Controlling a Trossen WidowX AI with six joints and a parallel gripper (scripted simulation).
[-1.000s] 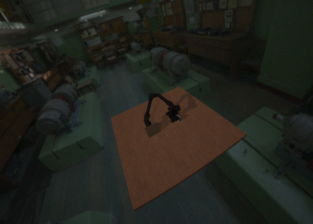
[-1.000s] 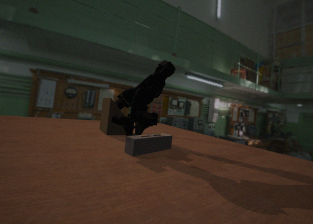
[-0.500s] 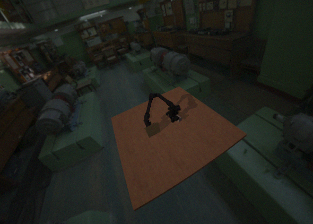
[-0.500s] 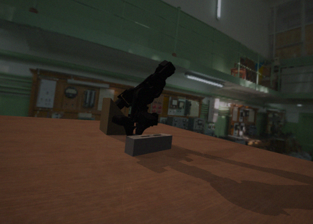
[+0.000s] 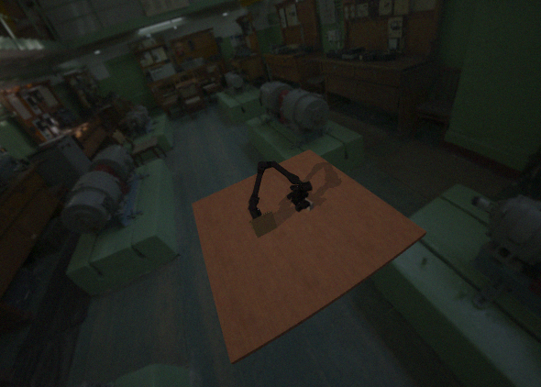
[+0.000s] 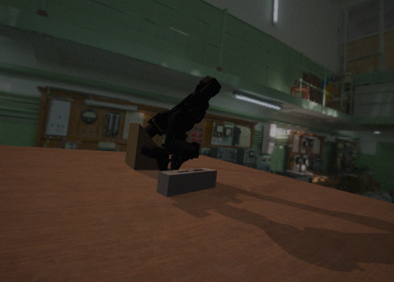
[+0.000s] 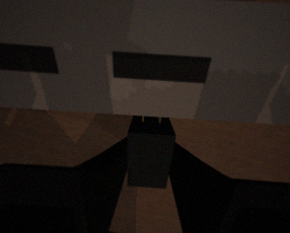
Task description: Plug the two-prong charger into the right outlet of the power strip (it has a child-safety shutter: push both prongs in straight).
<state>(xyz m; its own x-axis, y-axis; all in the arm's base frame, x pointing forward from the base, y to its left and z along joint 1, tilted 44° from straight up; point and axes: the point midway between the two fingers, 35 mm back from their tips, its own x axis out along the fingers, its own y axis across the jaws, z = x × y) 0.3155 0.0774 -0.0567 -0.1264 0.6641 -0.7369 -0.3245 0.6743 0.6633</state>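
One wide orange-brown table top (image 5: 293, 275) underneath everything, dimly lit, crossed by long shadows. Standing on it, bent over at the elbow, black arm (image 5: 263, 183), rooted beside a tan wedge-shaped block (image 6: 137, 152). Low and just in front of the arm in the exterior view, grey power strip (image 6: 187, 182), a long box with two dark rectangular outlet slots on its upper face. Filling the upper half of the wrist view, same strip face, with one dark slot (image 7: 162, 67) near the middle and another (image 7: 27, 57) cut off at the left edge. Poised over the strip, gripper (image 7: 150, 163), clamped on the two-prong charger (image 7: 150, 158), dark fingers pressed against both of its sides. Charger a small dark block, close to the strip face and lined up below the middle slot. Barely visible at its front end, two pale prongs (image 7: 151, 118), only short stubs showing, pointing toward the strip.
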